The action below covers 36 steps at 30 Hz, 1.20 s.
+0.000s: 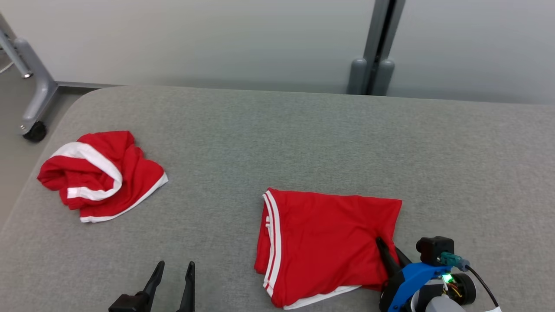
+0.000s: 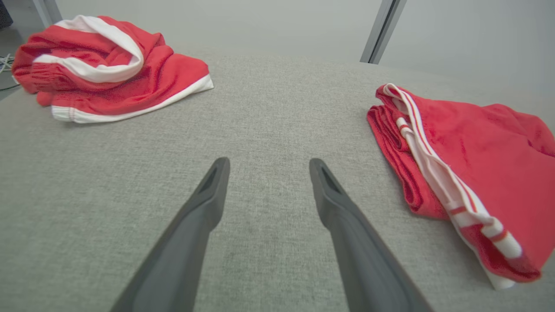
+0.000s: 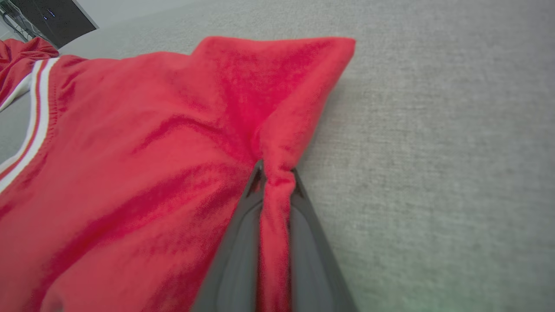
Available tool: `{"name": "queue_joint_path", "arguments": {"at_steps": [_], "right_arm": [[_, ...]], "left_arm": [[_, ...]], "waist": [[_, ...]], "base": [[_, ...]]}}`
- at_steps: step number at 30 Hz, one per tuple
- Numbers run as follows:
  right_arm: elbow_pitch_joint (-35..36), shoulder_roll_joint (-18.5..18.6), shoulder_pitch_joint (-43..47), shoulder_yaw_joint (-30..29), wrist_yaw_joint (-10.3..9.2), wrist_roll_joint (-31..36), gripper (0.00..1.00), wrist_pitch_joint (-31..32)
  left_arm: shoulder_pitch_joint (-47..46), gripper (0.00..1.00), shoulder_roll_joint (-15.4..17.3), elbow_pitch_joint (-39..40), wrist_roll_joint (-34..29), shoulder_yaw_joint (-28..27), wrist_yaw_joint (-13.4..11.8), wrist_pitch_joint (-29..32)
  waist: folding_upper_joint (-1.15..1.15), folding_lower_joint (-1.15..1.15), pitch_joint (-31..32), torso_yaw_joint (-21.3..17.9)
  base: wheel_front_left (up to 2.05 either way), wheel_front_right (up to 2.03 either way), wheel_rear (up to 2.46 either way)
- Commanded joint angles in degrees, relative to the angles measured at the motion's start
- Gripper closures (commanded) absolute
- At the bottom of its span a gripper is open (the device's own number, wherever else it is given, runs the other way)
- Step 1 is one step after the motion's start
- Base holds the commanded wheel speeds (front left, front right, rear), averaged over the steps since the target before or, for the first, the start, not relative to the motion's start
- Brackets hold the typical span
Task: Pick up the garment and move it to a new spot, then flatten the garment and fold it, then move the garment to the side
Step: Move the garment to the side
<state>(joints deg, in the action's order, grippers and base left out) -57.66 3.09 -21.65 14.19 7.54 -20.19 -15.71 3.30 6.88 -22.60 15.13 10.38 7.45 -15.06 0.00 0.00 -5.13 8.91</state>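
A folded red garment (image 1: pixel 325 242) with white stripes along its left edge lies on the grey table, front centre-right. My right gripper (image 1: pixel 388 249) is shut on the garment's right edge; in the right wrist view its gripper (image 3: pixel 275 173) pinches a ridge of red cloth (image 3: pixel 277 143) between the two dark fingers. My left gripper (image 1: pixel 175 271) stands open at the lower left, nothing between its fingers, well left of the folded garment. In the left wrist view that gripper (image 2: pixel 269 167) hovers over bare table, with the folded garment (image 2: pixel 468 151) to its right.
A second red garment (image 1: pixel 97 173) with white bands lies crumpled near the table's (image 1: pixel 303 143) far left edge, also upper left in the left wrist view (image 2: pixel 104 65). A grey wheeled stand leg (image 1: pixel 37 108) is beyond the left corner, a grey post (image 1: pixel 375 56) behind the table.
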Motion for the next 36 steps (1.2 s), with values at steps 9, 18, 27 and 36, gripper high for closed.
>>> {"name": "queue_joint_path", "arguments": {"at_steps": [9,18,27,36], "right_arm": [[5.25,0.29,6.17,-6.07,-0.18,5.92,1.00,0.79],[10.06,0.11,8.28,-7.70,-0.12,8.30,1.00,0.65],[14.55,-0.08,6.90,-9.79,-0.09,6.16,1.00,0.58],[14.13,-0.03,-3.92,-19.28,-0.07,15.96,1.00,0.57]], "left_arm": [[-0.17,0.00,-0.79,2.41,0.19,1.84,0.06,-0.15],[-2.00,0.00,-0.51,5.48,1.77,8.40,0.06,-0.15],[-4.02,0.00,2.82,7.23,3.21,14.24,0.06,-0.15],[-5.70,0.00,7.77,9.93,4.41,16.91,0.06,-0.14]], "waist": [[0.00,0.00,1.34,-14.13],[0.00,0.00,-0.84,-27.53],[0.00,0.00,-4.78,-30.88],[0.00,0.00,-11.66,-26.58]], "base": [[0.00,0.00,0.00],[0.00,0.00,0.00],[0.00,0.00,0.00],[0.00,0.00,0.00]]}}
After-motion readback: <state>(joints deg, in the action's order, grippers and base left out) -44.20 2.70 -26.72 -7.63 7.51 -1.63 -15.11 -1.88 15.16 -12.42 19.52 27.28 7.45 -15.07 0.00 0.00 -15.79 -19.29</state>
